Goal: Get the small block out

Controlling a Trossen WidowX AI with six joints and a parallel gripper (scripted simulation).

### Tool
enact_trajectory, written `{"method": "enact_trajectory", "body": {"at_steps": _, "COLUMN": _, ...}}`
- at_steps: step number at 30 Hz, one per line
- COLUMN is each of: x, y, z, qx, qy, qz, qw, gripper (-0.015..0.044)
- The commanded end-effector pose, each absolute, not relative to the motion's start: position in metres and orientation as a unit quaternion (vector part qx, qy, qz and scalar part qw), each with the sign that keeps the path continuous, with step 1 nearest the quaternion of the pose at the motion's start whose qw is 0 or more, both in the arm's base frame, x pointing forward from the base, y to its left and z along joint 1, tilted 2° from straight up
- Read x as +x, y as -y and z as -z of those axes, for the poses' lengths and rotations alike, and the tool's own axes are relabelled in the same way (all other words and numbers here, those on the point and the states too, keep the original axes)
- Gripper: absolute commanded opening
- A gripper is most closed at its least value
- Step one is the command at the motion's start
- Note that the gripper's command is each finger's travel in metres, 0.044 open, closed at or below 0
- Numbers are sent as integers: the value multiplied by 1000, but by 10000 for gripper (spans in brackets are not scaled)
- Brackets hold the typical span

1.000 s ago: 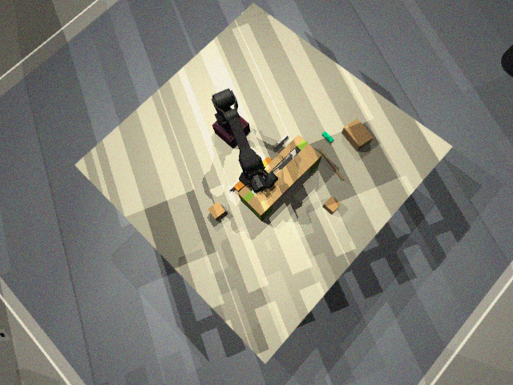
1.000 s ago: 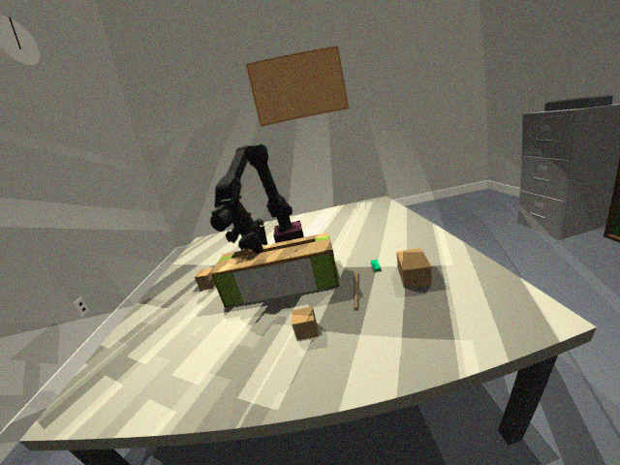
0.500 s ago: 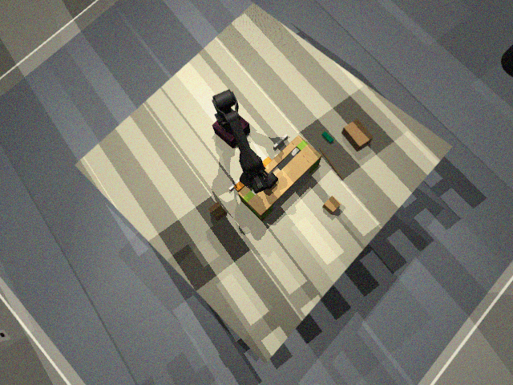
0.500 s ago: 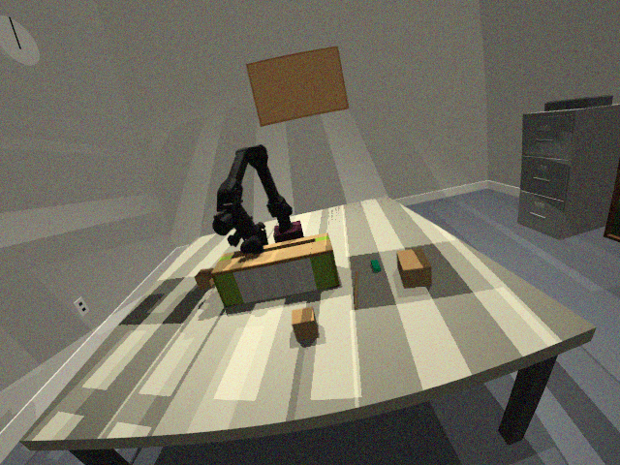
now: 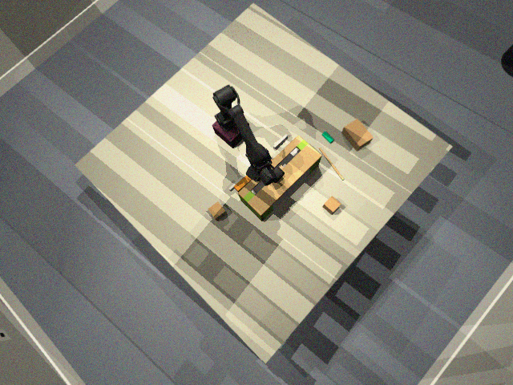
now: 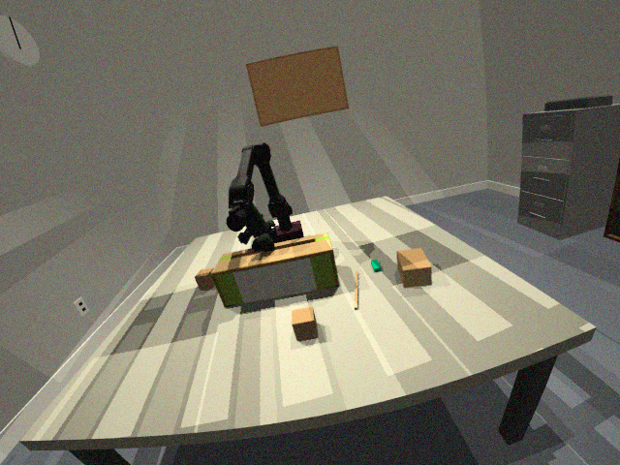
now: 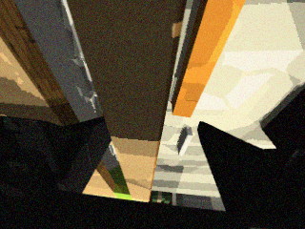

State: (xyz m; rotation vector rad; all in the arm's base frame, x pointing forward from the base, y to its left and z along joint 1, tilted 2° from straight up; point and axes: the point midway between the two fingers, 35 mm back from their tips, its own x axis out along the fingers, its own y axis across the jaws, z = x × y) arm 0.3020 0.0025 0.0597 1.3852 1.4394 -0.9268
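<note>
The box [image 6: 274, 272] stands mid-worktop [image 6: 450, 320], the gripper [image 6: 256, 238] over its top rear edge. A stick [image 6: 356, 290] lies just right of it, a large carton [image 6: 414, 266] farther right, a small cube [image 6: 303, 323] in front
</note>
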Motion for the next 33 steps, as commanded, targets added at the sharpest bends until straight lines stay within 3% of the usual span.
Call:
{"method": "enact_trajectory", "body": {"at_steps": 1, "x": 300, "y": -14, "z": -59, "qx": 562, "qy": -585, "qz": 374, "qw": 450, "gripper": 400}}
{"method": "enact_trajectory", "body": {"at_steps": 33, "x": 292, "y": -103, "z": -58, "qx": 564, "qy": -587, "qz": 371, "qw": 447, "gripper": 400}}
